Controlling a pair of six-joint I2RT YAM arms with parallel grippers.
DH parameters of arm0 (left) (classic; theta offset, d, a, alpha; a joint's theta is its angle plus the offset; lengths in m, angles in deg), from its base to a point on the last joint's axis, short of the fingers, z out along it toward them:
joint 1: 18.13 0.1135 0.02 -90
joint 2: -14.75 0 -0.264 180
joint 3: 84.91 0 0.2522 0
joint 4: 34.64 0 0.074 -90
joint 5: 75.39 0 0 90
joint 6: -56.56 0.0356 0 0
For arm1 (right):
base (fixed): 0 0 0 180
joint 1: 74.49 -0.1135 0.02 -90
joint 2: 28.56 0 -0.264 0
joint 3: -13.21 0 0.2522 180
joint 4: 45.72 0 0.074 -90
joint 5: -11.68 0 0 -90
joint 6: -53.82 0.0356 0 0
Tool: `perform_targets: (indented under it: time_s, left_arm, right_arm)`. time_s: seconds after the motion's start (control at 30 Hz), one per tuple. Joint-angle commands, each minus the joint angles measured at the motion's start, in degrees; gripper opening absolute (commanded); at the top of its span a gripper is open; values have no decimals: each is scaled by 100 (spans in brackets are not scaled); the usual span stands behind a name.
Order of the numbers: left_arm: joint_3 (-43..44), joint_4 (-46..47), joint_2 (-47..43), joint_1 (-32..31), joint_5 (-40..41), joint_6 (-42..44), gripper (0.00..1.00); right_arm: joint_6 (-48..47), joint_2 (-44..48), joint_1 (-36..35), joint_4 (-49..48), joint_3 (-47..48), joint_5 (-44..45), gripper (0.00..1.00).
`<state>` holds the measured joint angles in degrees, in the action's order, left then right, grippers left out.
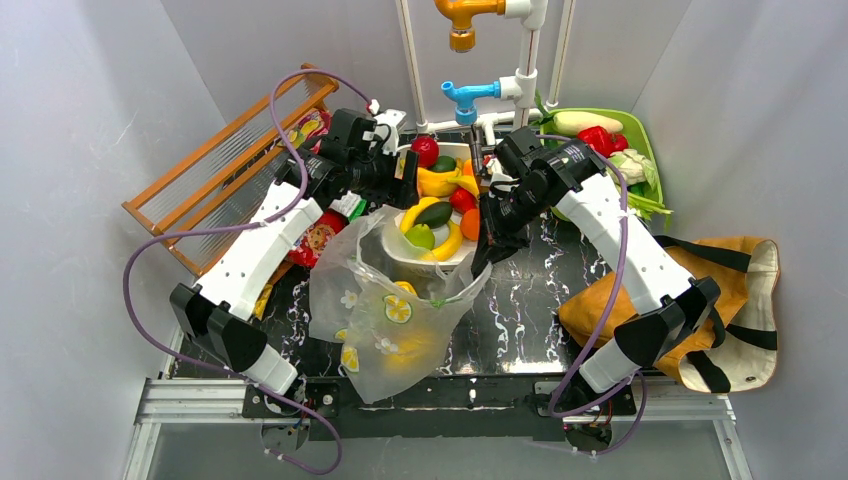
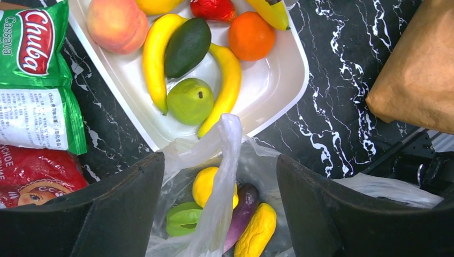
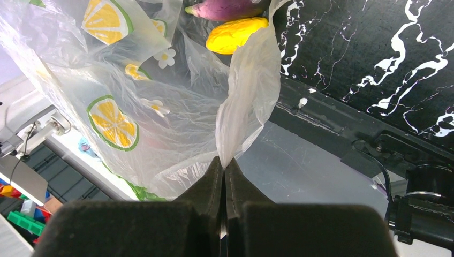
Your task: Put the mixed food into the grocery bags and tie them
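Note:
The clear lemon-print grocery bag (image 1: 385,320) stands open in front of the white tray (image 2: 278,80). Inside it lie a yellow lemon (image 2: 206,184), a green star fruit (image 2: 182,218), a purple eggplant (image 2: 243,211) and a yellow corn-like piece (image 2: 257,233). My left gripper (image 2: 219,160) is open above the bag's mouth, with a loose bag handle (image 2: 227,144) rising between its fingers. My right gripper (image 3: 224,163) is shut on the bag's other handle (image 3: 249,91) and holds it up. Bananas (image 2: 155,59), an avocado (image 2: 187,45), a green pear (image 2: 190,100) and an orange (image 2: 250,36) rest in the tray.
The tan tote (image 1: 740,290) lies at the right under my right arm. Green (image 2: 35,53) and red (image 2: 32,174) snack packets lie left of the tray. A wooden rack (image 1: 230,170) leans at the back left; a green tray of vegetables (image 1: 610,140) and pipes with taps (image 1: 470,95) stand behind.

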<state>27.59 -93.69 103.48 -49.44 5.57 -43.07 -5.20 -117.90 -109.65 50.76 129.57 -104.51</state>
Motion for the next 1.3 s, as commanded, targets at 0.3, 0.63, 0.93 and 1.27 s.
perform_targets:
  time_s: [0.3,0.63,0.93,1.27]
  left_arm:
    - [-671,203,-142,20,341,-127,61]
    - [-388,407,-276,20,119,-632,0]
    - [289,315,-1220,20,430,-797,0]
    - [-1477,1256,-3802,20,1255,-1082,0]
  right_arm:
    - [-68,209,0,70,149,130,1]
    - [24,287,0,50,503,396,1]
    - [-9,-343,9,205,3025,620,1]
    - [-437,1210,0,-1993,1759,619,1]
